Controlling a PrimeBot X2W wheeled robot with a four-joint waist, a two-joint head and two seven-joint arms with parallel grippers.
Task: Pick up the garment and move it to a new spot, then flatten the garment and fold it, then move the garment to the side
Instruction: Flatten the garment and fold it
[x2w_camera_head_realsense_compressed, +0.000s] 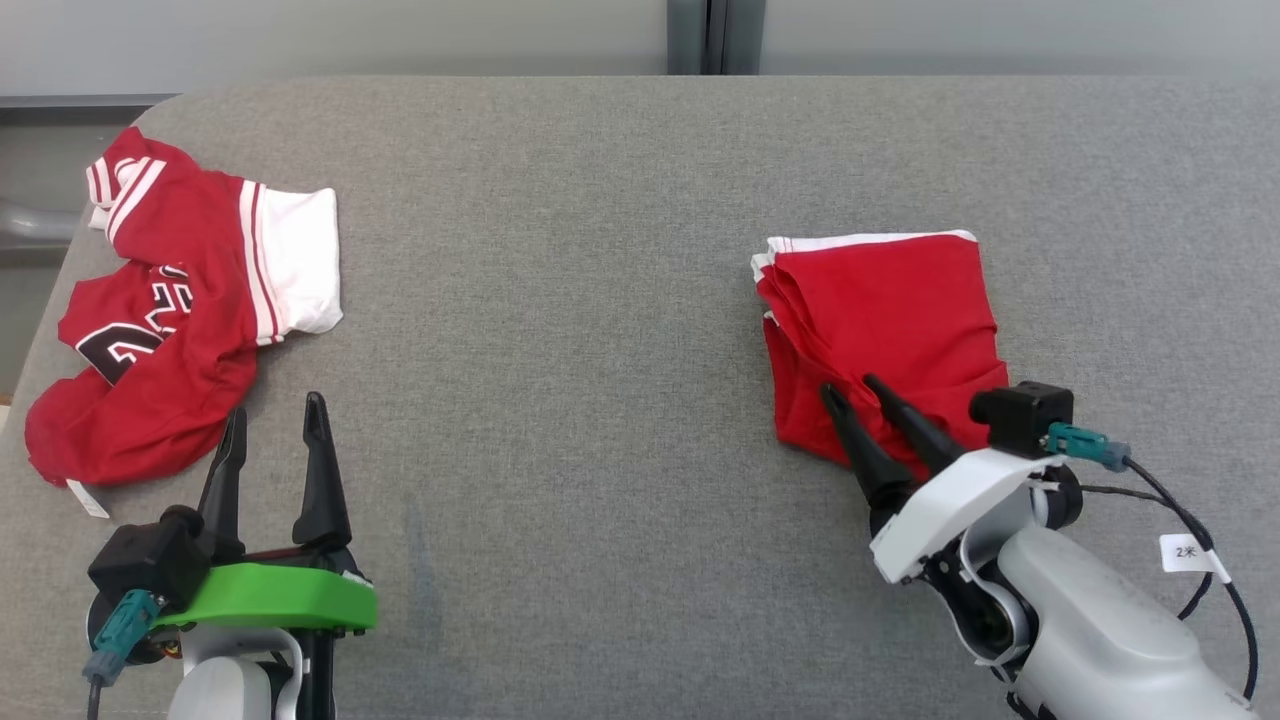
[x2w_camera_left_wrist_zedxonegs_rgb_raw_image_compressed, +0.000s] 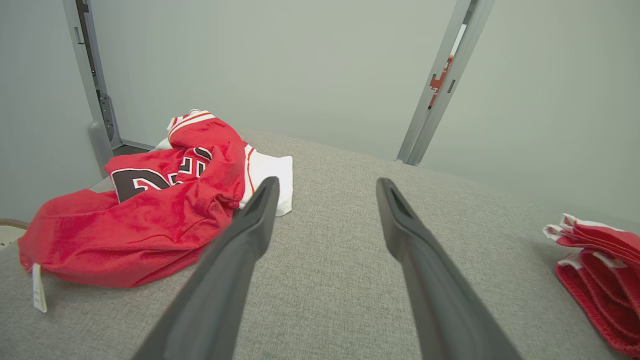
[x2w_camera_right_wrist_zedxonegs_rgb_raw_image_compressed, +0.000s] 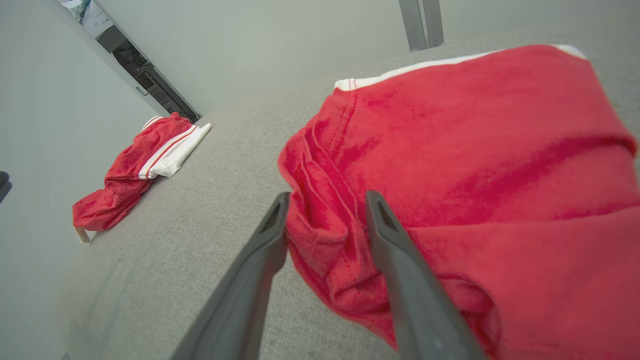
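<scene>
A: Nearest us, low on the left, sits the left gripper (x2w_camera_head_realsense_compressed: 276, 405), fingers spread wide with nothing between them, pointing up the grey surface (x2w_camera_head_realsense_compressed: 560, 350).

B: And the red heap just beyond it?

A: That's a crumpled jersey (x2w_camera_head_realsense_compressed: 180, 330), bunched near the surface's left edge, with a small tag (x2w_camera_head_realsense_compressed: 88, 497) at its near corner. The left fingertips are just beside it, not touching the cloth.

B: Where is the piece the job concerns?

A: Well apart, over on the right: the folded garment (x2w_camera_head_realsense_compressed: 880, 320), a tidy, nearly square stack. Its white trim (x2w_camera_head_realsense_compressed: 870, 240) runs along the far edge, and the layered folds face left, toward the bare middle.

B: Which arm has it?

A: The right gripper (x2w_camera_head_realsense_compressed: 849, 383), plainly the nearer one. It comes in from the near side, fingers angled away and a little leftward, tips over the stack's near-left corner. In the right wrist view the fingers are partly parted with a ridge of red cloth between them. Whether they nip that ridge or merely straddle it, I cannot tell.

B: What does the next move hinge on?

A: My reading is that the folding looks done, so only setting the stack aside remains. It lies ahead and to the right of those fingers, so any pull would drag that corner first and could spill the layers.
</scene>
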